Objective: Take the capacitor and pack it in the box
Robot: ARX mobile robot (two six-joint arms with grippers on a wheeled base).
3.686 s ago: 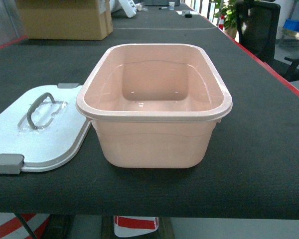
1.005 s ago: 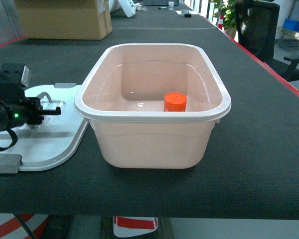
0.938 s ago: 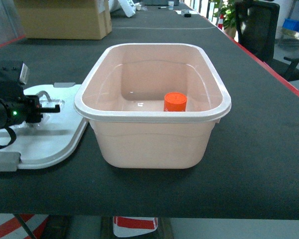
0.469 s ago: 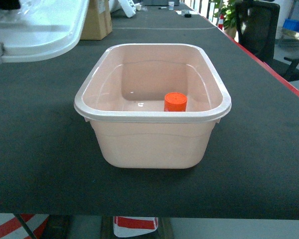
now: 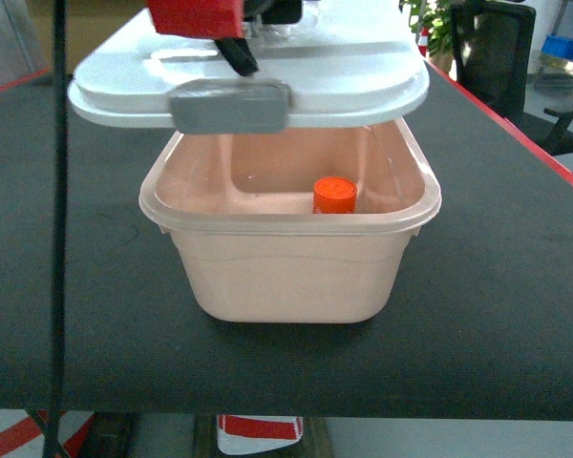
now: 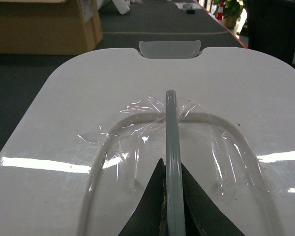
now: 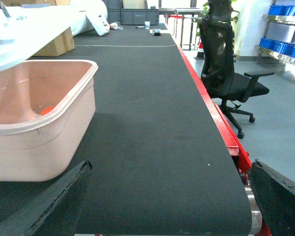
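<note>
Left gripper pinching lid handle, lid above box; capacitor inside. Right gripper spread over counter.

Surface: black, ribbed mat, red edge. Brown cardboard carton: on the far surface, ahead-left of the left gripper. Black office chair and blue bins: on the floor side, ahead-right of the right gripper.

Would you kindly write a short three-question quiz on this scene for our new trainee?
1. True or false: the lid is fully seated on the box.
2. What is the left gripper shut on? A) the lid's handle B) the box rim C) the capacitor
3. Fill in: the orange capacitor stands ____ the box.

Key: 1 false; 2 A; 3 inside.
</note>
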